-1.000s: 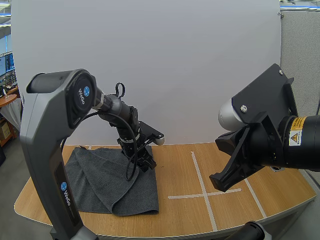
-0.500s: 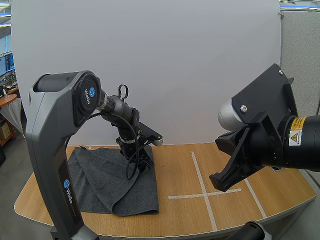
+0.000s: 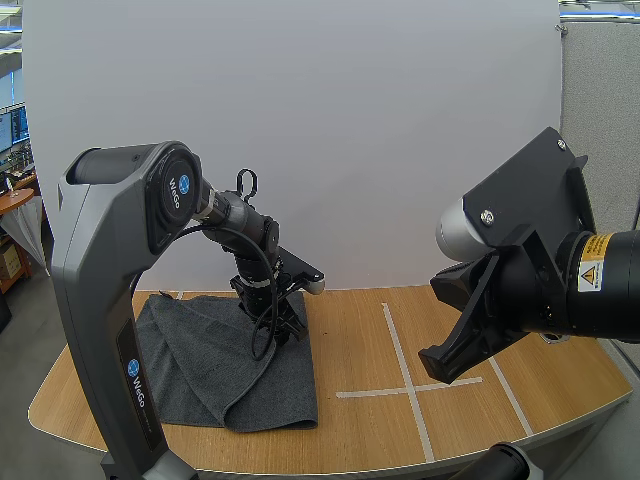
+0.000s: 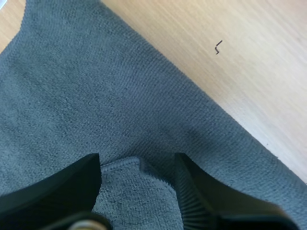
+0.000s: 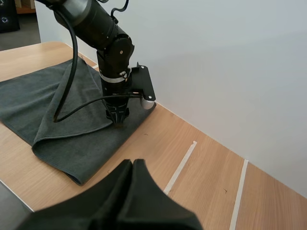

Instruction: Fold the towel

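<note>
A dark grey towel [image 3: 200, 365] lies on the left part of the wooden table [image 3: 360, 440], with one layer folded over toward the front. My left gripper [image 3: 285, 328] points down at the towel's far right edge. In the left wrist view its fingers [image 4: 72, 184] stand apart, and a raised hem of the towel [image 4: 96, 86] lies between them; my left gripper [image 4: 136, 163] is open. My right gripper [image 5: 132, 167] hovers above the table right of the towel [image 5: 29, 100], its fingers together as one dark wedge. From there my left gripper [image 5: 118, 120] touches the cloth.
White tape lines [image 3: 405, 388] form a cross on the table's right half, and the tape [image 5: 180, 167] runs near the towel's right side. A white wall [image 3: 400, 120] stands behind the table. My right arm [image 3: 520, 290] hangs high over the right side.
My left arm has barely moved, with its gripper staying at the towel's far right edge. The towel and right arm look unchanged.
</note>
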`<state>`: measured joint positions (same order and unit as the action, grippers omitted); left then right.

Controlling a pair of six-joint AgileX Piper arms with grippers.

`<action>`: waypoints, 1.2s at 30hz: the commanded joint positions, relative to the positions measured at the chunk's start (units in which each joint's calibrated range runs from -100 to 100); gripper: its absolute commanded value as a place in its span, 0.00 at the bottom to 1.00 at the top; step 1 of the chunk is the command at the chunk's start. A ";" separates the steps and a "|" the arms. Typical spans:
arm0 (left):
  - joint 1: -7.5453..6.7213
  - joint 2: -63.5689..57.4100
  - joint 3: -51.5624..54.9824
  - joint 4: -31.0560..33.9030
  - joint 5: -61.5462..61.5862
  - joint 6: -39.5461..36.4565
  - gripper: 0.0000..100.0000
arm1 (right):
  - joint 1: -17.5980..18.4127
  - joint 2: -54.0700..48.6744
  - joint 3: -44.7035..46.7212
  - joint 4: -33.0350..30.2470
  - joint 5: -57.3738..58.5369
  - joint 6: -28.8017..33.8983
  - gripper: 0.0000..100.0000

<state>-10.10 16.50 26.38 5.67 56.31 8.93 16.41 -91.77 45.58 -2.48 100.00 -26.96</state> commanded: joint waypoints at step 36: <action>5.56 -8.78 3.04 -1.61 12.04 0.23 0.00 | -0.19 -0.37 0.13 -0.17 0.00 0.11 0.00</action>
<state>-5.95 9.95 27.51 4.50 67.00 9.28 16.41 -91.77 45.58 -2.48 100.00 -26.96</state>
